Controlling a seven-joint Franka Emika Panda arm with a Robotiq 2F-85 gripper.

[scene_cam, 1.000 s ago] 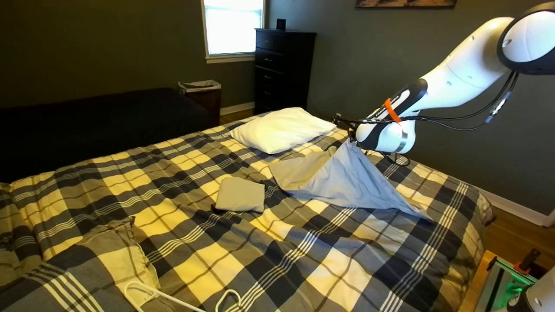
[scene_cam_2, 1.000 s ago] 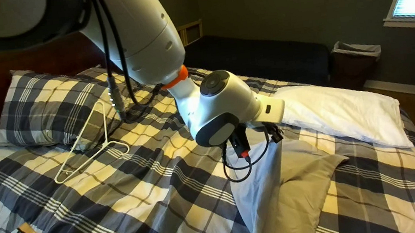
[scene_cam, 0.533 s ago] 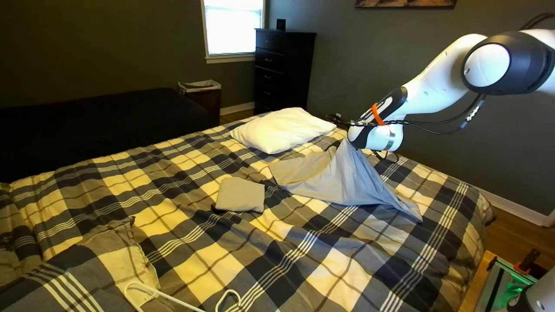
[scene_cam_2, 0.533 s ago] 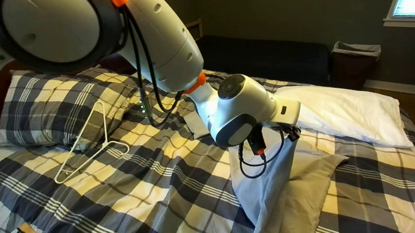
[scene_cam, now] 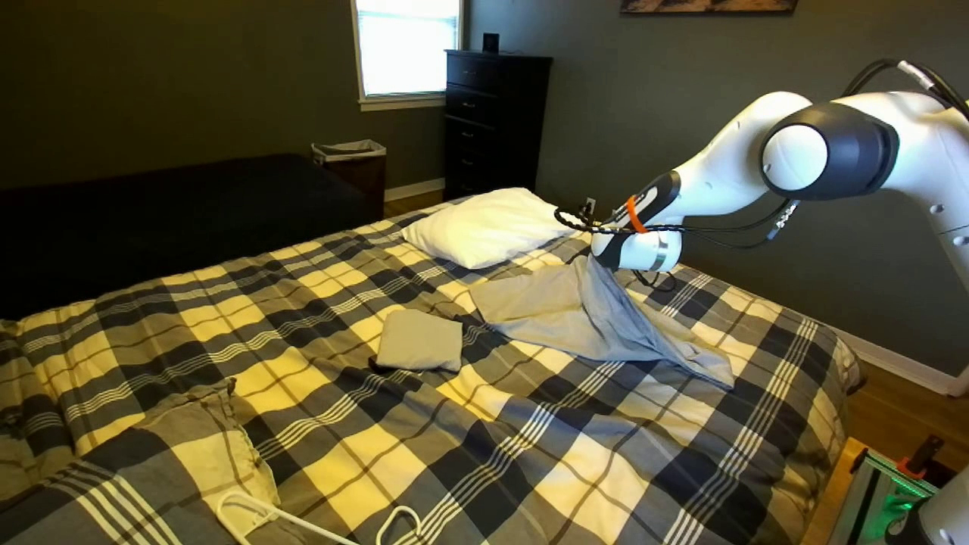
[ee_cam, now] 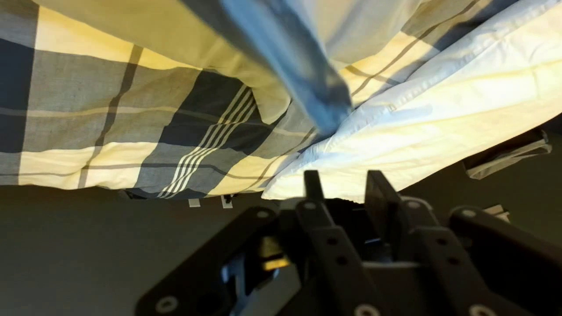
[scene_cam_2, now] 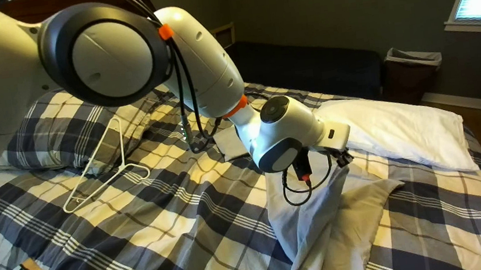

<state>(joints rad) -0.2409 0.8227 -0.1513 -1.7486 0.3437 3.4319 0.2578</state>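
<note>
Just released crumpled grey fabric sheet (scene_cam: pixel 579 327) near plump white cloth pillow (scene_cam: pixel 488 227); my black two-finger gripper (ee_cam: pixel 344 181) now parted partway, empty, so I'd call the sheet loose

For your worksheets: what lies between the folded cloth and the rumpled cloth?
A strip of plaid bedspread separates the folded cloth from the rumpled cloth, as an exterior view shows.
</note>
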